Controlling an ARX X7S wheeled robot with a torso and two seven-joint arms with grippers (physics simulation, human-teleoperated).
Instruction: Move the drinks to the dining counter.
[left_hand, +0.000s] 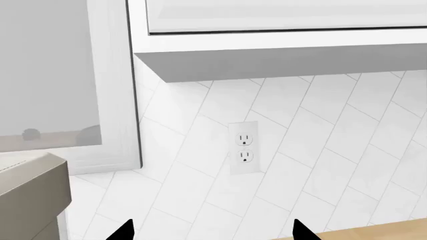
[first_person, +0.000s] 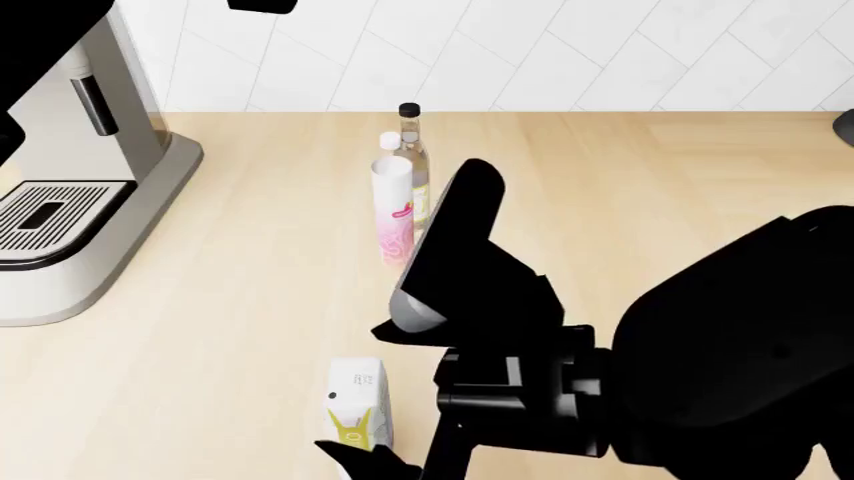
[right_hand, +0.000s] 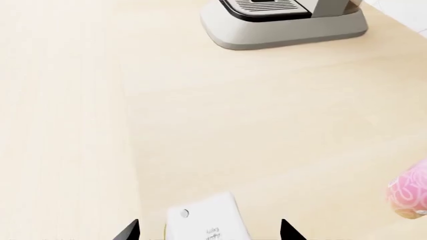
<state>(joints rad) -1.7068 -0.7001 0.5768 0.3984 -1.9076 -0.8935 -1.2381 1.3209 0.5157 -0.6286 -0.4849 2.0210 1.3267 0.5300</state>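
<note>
Drinks stand on the wood worktop (first_person: 641, 200), not yet on the dining counter, which I cannot see from here. The carton (first_person: 358, 405) is the closest one to the right gripper (right_hand: 209, 230). In the right wrist view it sits right between the two black finger tips, and the jaws are wide, with space on both sides of it. They do not touch it yet, as far as I can tell.

The pink bottle (first_person: 392, 210) stands well beyond the jaws, and the glass bottle (first_person: 411, 150) stands just behind it, almost touching. The coffee machine (first_person: 67, 200) is far off to one side.

What could go wrong? The carton is small and light. If one finger bumps it before the other, it may tip over or slide away. If the jaws close too high on the top, it could slip out when lifted. A hard squeeze might crush it.

The big black arm (first_person: 467, 270) hangs close to the pink bottle. A swing on the way up could knock it, and then it would push the glass bottle over too.

The left gripper (left_hand: 210, 231) is up high, facing the white tiled wall (left_hand: 320, 130) and its socket (left_hand: 244, 147). Its jaws look wide with nothing between them. It could bump the cabinet (left_hand: 280, 55) above if it rises.
</note>
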